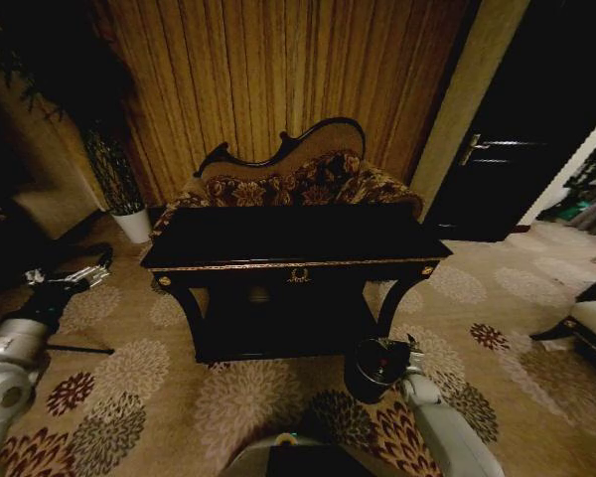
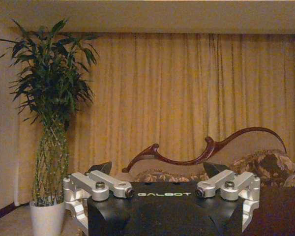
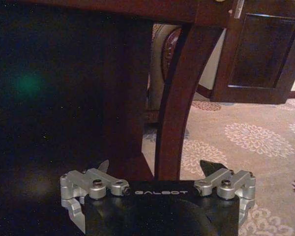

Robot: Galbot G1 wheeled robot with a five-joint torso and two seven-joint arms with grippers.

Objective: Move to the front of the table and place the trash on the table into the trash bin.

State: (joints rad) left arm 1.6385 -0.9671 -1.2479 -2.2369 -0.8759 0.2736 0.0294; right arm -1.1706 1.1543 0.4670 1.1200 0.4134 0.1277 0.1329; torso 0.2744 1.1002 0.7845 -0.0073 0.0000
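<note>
The black table (image 1: 288, 238) with gold trim stands straight ahead, its glossy top dark; the trash is out of view and I can make out nothing on the top. The small dark round trash bin (image 1: 375, 370) sits on the carpet by the table's front right leg. My right gripper (image 1: 409, 354) hangs beside the bin's rim, and the right wrist view shows the right gripper (image 3: 157, 167) open and empty, facing the table leg (image 3: 174, 98). My left gripper (image 1: 91, 272) is held out to the left, away from the table. The left wrist view has the left gripper (image 2: 158, 169) open and empty too.
A carved-back patterned sofa (image 1: 298, 179) stands right behind the table against a curtain. A tall plant in a white pot (image 1: 131, 224) is at the back left. A dark door (image 1: 507, 169) is at the right, a chair (image 1: 591, 323) at the right edge. Floral carpet (image 1: 129, 397) covers the floor.
</note>
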